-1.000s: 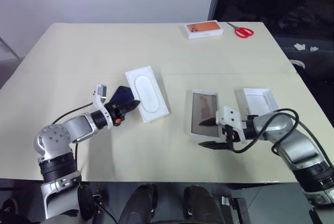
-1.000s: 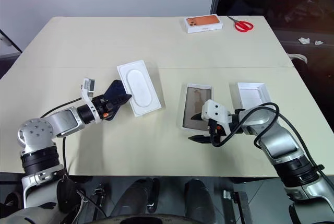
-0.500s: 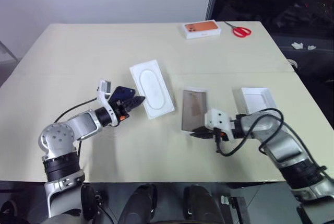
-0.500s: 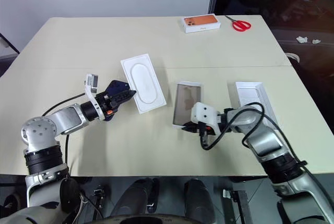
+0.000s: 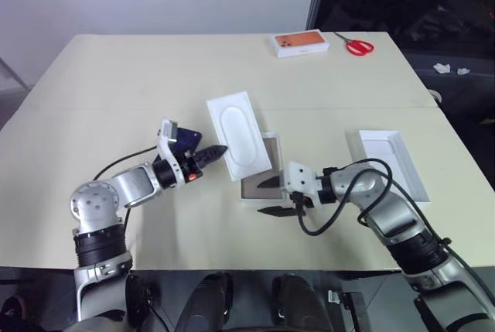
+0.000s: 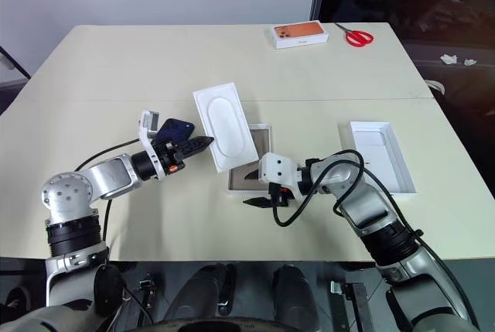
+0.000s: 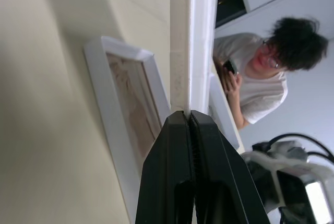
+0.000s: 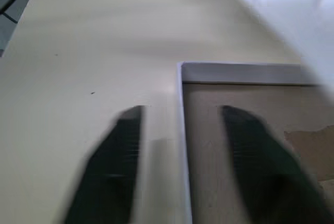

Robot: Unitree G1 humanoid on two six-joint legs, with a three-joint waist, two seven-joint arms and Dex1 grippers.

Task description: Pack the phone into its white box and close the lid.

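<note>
Cardboard, likely light, thin-walled and crushable: white box (image 5: pixel 238 132) pinched by one edge in clamped left gripper (image 5: pixel 219 149), tilted above brown-lined tray (image 5: pixel 254 189), right gripper (image 5: pixel 261 196) spread apart nearby; better held across both long walls.

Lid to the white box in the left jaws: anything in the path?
Yes: a brown-floored tray lies partly under the white box, on the side toward the lid, with the right gripper at the tray's near end, jaws open.
</note>
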